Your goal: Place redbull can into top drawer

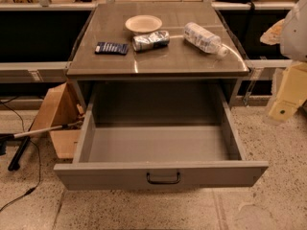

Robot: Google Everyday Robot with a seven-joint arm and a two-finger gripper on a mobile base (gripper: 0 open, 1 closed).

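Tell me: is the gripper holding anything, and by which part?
Nothing seems held. The gripper hangs at the right edge, beside the drawer; the can lies on the tabletop, untouched.

I see the top drawer (158, 176) pulled out toward me beneath the tabletop (158, 63). On the tabletop the redbull can (150, 40) lies mid-way, just before a plate (143, 23), with a packet (112, 48) to its left and a water bottle (204, 37) to its right. My hand (283, 104) hangs off the tabletop's right side. A cardboard box (57, 114) sits left of the drawer.
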